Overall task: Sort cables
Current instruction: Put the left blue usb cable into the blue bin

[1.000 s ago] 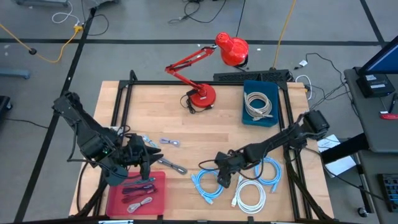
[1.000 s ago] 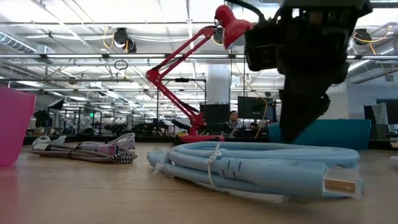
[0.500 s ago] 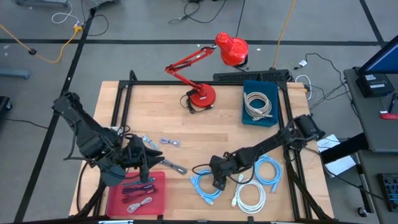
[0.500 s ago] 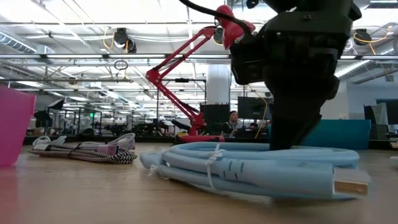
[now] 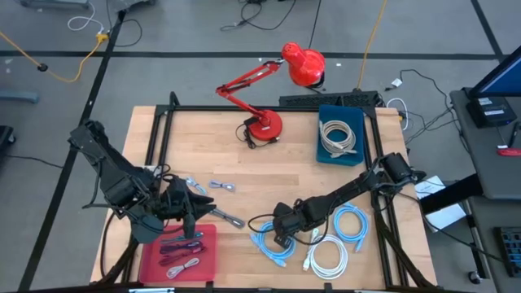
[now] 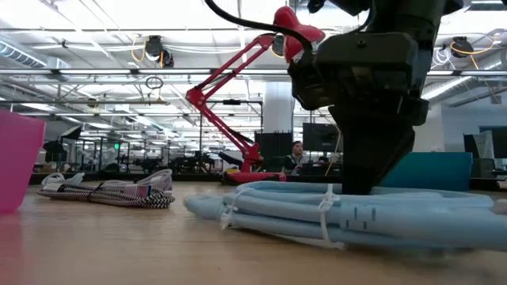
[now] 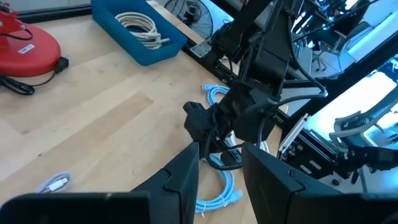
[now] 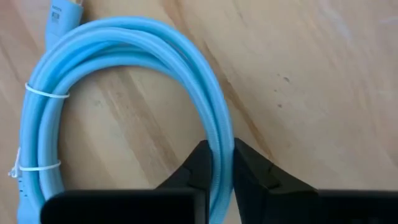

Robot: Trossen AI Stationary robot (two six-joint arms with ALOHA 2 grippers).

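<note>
far left of the wooden table [image 5: 269, 167] the left gripper [image 5: 198, 213] hangs well above the board by the upper edge of a shallow red plastic tray [image 5: 151, 262], fingers [image 7: 180, 177] apart w/ a clear gap & nothing between them; the tray holds short bundled maroon and grey cables [image 5: 181, 254]. just right of that gripper two small grey/purple bundled cables [image 5: 221, 186] lie loose on the wood, another grey one [image 5: 230, 217] a bit nearer the front edge. mid-table at the back stands a red desk lamp w/ round base [image 5: 264, 126]. front centre: a large coiled light-blue cable tied w/ white zip ties [image 8: 118, 81] lies flat on the wood, & the right gripper [image 5: 281, 236] is down on it, both dark fingers [image 8: 252, 171] pinched on one strand of the coil's rim, strand running up between them; in the low view the gripper body sits directly over the coil [image 6: 348, 218], coil touching the table. right of that, near the front edge, a coiled white cable [image 5: 330, 256], & just beside it toward the right edge a second light-blue coil [image 5: 352, 224], both apart from the gripper. back right: a blue rectangular bin [image 5: 327, 150] holding a coiled beige cable [image 5: 339, 136], well apart from both arms.
</note>
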